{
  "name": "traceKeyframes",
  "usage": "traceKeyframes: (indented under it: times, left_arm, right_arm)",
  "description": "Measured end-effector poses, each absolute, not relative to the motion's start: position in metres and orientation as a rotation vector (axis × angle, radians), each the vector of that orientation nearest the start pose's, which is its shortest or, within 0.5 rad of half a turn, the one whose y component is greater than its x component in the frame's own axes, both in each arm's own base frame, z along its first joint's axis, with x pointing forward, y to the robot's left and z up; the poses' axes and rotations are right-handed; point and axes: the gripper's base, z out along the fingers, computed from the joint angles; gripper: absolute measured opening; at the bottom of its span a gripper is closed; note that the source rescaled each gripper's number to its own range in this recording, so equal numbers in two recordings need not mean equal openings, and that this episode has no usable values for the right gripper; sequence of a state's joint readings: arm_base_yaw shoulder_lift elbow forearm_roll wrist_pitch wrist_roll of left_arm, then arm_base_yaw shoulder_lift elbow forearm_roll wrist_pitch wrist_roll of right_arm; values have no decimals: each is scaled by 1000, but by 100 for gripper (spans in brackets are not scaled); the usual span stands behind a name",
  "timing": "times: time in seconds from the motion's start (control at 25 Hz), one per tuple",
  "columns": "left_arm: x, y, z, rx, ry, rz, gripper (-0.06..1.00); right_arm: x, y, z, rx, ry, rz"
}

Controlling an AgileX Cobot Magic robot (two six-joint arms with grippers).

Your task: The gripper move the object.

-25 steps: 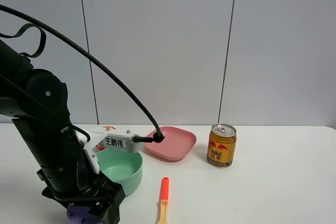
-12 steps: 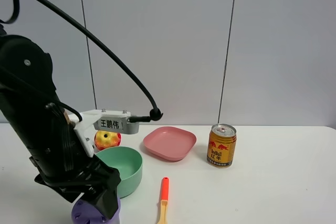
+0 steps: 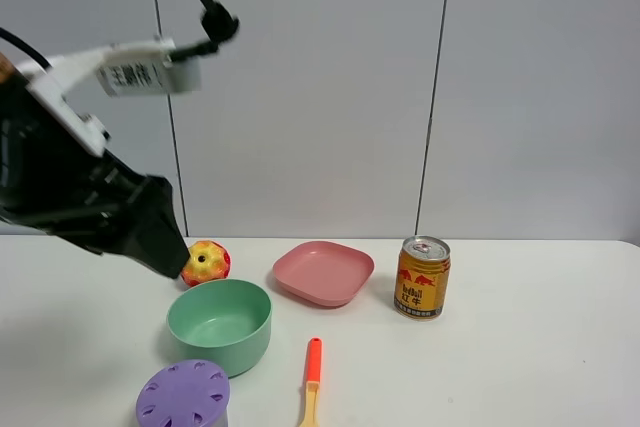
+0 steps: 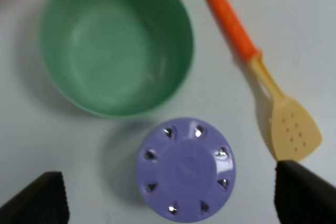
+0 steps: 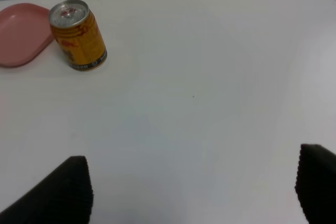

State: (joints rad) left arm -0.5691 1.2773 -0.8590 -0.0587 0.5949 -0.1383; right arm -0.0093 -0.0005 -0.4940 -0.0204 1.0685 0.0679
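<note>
While the left tool (image 4: 168,203) hangs high above the white surface (image 3: 520,347) with its two black fingertips (image 4: 37,200) spread wide and nothing between them, the lavender-lidded container (image 4: 185,169) stands upright directly beneath it, untouched. That container (image 3: 183,397) sits at the surface's front edge, left of centre. Just behind it is a green bowl (image 3: 219,324), close but apart from it. A spatula (image 3: 312,379) with an orange handle lies beside the container toward the centre. Behind the bowl rests a red-yellow apple (image 3: 205,263). A pink plate (image 3: 323,272) sits near the back edge, with a gold can (image 3: 422,277) upright just to its right. The right tool (image 5: 194,192) also hovers with fingertips wide apart, holding nothing.
</note>
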Motion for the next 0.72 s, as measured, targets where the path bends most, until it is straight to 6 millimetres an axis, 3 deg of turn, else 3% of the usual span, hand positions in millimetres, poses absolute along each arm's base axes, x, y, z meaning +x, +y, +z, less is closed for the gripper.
traceKeyframes:
  times: [0.12,0.28,0.48,0.72]
  left_arm:
    - [197,-118,301,415,2437,-298,37]
    - [177,-73,329,269,2449,-123,37]
    - [134,-23,349,88,2468,28,37]
    - [71,5,367,-52,2354,65,37]
  right_arm:
    - [-5,-2,275,80,2056,12]
    - [-5,-2,275,80,2056,12]
    - [-5,-2,275,80,2056,12]
    - [-5,-2,275,80,2056,12]
